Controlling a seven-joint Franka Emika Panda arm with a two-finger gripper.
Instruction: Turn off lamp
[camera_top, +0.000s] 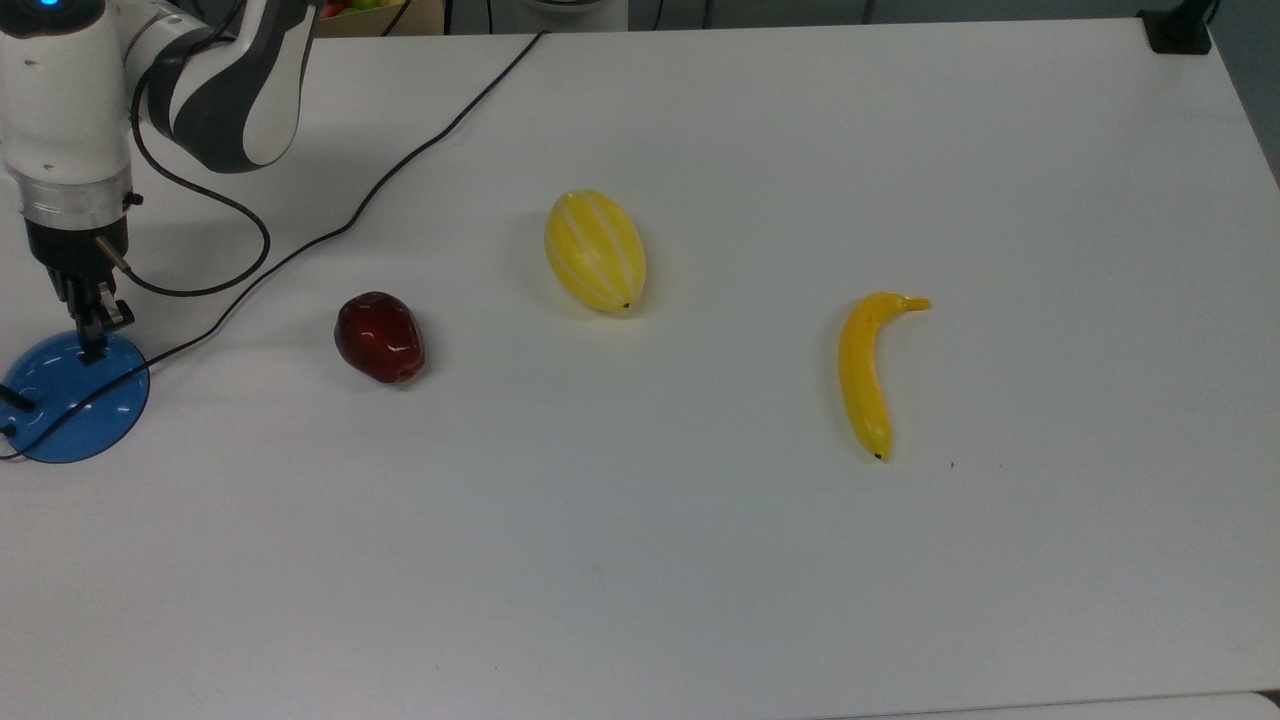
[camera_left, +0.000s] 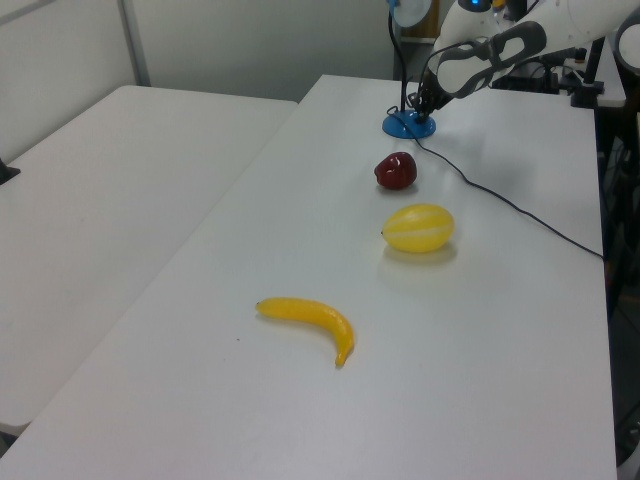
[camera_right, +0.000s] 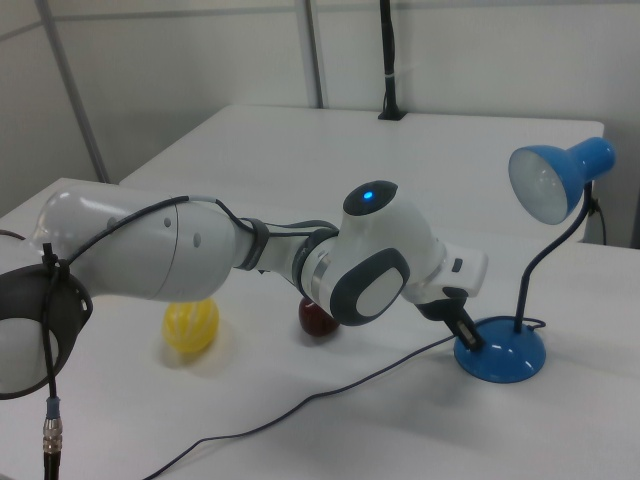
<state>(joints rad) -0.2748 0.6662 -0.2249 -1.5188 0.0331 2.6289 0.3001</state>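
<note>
The lamp (camera_top: 70, 400) sits at the desk's (camera_top: 700, 550) edge, on the top view's left, near the apple (camera_top: 379, 337). The tool (camera_top: 93, 335), tips pressed together, touches its base at the button. Next it should push straight down.

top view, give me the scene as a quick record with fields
lamp base: blue disc at the top view's left edge, black cord across it
gripper: tip over the base's far rim
apple: dark red, right of the base
melon: yellow, striped, mid-table
banana: yellow, furthest right
table: white
</note>
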